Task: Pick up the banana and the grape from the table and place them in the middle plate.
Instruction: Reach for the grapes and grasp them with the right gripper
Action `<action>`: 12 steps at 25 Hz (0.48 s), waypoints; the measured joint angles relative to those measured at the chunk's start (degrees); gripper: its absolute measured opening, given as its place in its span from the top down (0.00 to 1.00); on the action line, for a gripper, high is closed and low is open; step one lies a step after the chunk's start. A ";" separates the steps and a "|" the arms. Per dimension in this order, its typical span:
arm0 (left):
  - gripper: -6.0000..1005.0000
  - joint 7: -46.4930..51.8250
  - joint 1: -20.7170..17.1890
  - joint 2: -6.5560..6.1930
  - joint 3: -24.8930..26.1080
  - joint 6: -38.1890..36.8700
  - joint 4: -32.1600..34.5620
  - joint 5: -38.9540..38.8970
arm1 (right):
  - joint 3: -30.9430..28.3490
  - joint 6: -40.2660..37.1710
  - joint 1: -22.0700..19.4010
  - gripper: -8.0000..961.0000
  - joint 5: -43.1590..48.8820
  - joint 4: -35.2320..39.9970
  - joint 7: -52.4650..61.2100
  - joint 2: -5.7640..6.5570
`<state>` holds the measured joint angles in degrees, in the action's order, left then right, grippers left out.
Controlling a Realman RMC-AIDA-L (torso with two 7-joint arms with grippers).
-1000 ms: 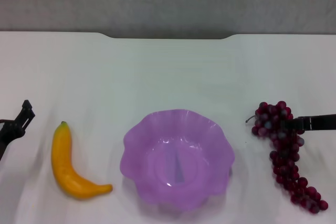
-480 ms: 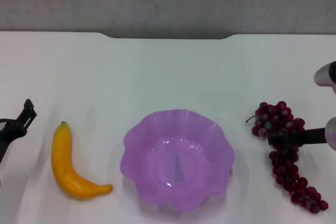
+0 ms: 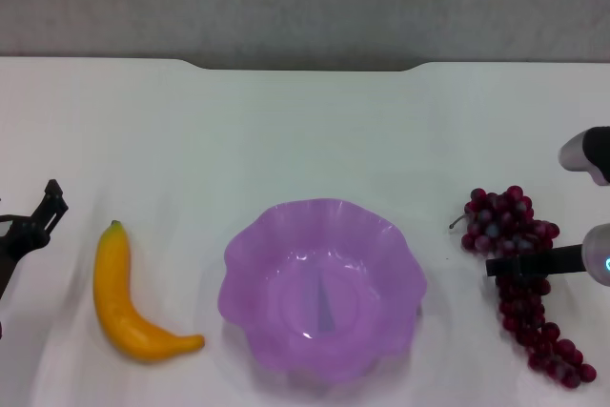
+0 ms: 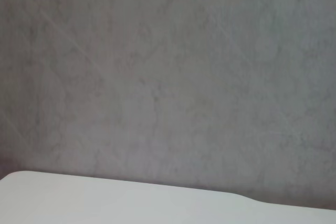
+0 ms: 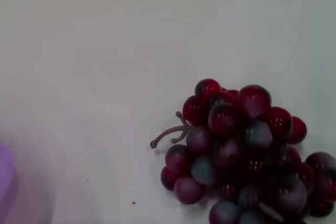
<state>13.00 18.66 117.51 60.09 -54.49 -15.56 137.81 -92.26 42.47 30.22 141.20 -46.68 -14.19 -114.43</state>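
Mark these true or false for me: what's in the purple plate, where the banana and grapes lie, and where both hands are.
1. The translucent purple scalloped plate holds the banana. False: it holds no fruit.
2. The curved yellow banana lies on the white table, on the plate's left. True.
3. The dark red grape bunch lies on the plate's right. True.
4. The right hand is over the banana. False: it is at the grapes.
5. The left hand is beside the banana. True.
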 joint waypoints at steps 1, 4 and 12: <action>0.11 0.00 0.01 0.00 0.03 0.00 0.00 0.00 | 0.20 -0.15 0.14 0.22 0.00 0.26 -0.13 0.00; 0.11 0.00 0.02 0.00 0.09 0.00 0.00 0.00 | 1.17 -0.74 0.20 0.23 0.01 0.33 -0.41 0.00; 0.11 0.00 0.06 0.00 0.12 0.00 0.00 0.00 | 2.92 -2.85 0.00 0.24 -0.04 -0.28 -0.54 0.00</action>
<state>13.00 18.72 117.51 60.21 -54.49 -15.56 137.81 -89.34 39.63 30.22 141.16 -46.96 -14.73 -114.43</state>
